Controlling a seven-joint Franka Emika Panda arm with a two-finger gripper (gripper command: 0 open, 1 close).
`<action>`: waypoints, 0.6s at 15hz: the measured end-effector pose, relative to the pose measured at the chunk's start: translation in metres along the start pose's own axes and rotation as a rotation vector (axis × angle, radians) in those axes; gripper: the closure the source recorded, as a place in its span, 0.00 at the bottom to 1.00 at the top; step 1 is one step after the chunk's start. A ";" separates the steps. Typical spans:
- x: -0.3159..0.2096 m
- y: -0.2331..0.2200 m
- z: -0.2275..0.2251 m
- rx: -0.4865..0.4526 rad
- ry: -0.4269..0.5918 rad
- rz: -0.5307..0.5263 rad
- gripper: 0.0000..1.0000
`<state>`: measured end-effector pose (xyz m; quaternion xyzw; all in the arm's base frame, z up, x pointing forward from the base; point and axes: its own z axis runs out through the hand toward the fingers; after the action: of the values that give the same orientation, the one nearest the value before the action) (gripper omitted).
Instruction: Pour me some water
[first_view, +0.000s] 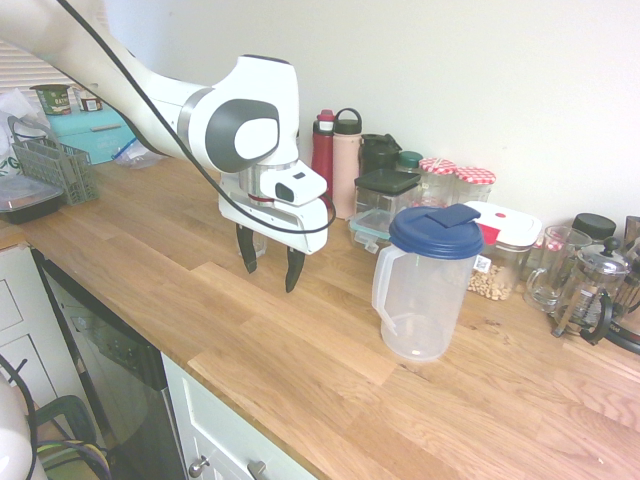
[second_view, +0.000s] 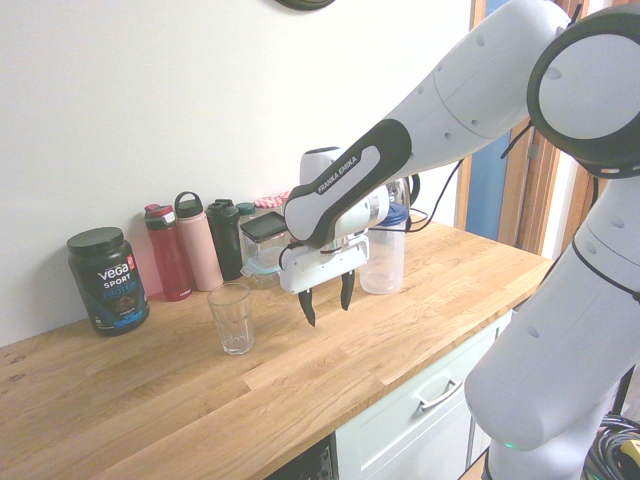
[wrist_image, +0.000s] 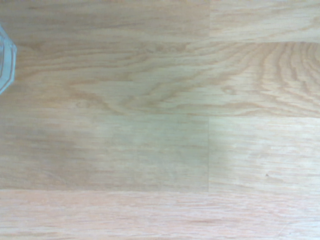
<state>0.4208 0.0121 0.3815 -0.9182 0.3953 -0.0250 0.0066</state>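
The desk is bare wood at its front edge, and the wrist view shows only that grain, with a sliver of clear glass or plastic at one edge. Above this bare patch hangs the gripper, pointing straight down, its fingers released and holding nothing.

Just beyond it in the first exterior view stands the jug, upright, clear-walled with a blue lid and its handle turned toward the arm; I cannot tell how much water it holds. In the second exterior view the glass stands upright and empty on the other side of the gripper, apart from both.

At the back, along the wall, are bottles, jars and a black tub.

The step in hand looks like the approach: nothing is grasped yet. Next, the gripper likely has to shift toward the jug and close on its handle, then carry it to the glass and tilt.
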 end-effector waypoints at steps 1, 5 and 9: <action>0.000 0.000 0.000 0.000 0.000 0.000 0.00; 0.013 0.005 -0.033 0.023 0.030 0.024 0.00; 0.027 0.050 -0.109 0.077 0.116 0.095 0.00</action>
<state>0.3972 -0.0411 0.4900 -0.8944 0.4370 -0.0929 0.0201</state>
